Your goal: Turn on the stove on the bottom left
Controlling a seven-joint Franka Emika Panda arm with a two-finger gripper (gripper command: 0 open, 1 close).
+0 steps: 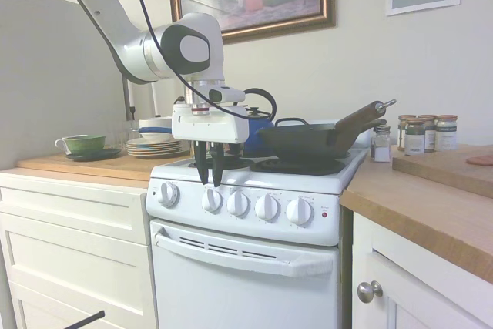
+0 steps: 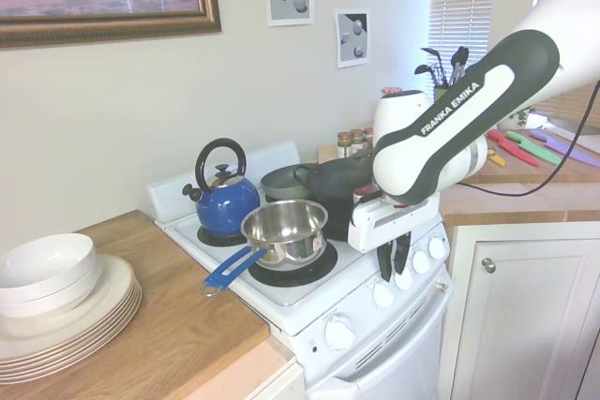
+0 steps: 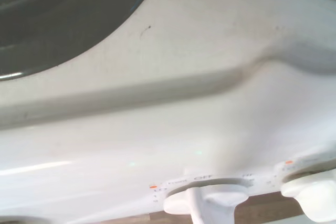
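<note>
The white stove (image 1: 246,267) stands between wooden counters, with five round white knobs along its front; its body also shows in the second exterior view (image 2: 375,334). My gripper (image 1: 209,182) points straight down over the stove's front edge, its tips just above the second knob from the left (image 1: 211,199) and touching nothing. Its dark fingers (image 2: 385,264) stand open by a narrow gap with nothing between them. In the wrist view a knob (image 3: 210,203) sits under "OFF" print, another knob (image 3: 310,203) beside it. A small red light (image 1: 324,214) marks the panel's right end.
A steel saucepan with a blue handle (image 2: 284,227) sits on the front left burner and a blue kettle (image 2: 225,199) behind it. A black pan (image 1: 308,140) sits on the right burners. Stacked plates (image 1: 154,146), a green cup (image 1: 83,143) and spice jars (image 1: 424,135) stand on the counters.
</note>
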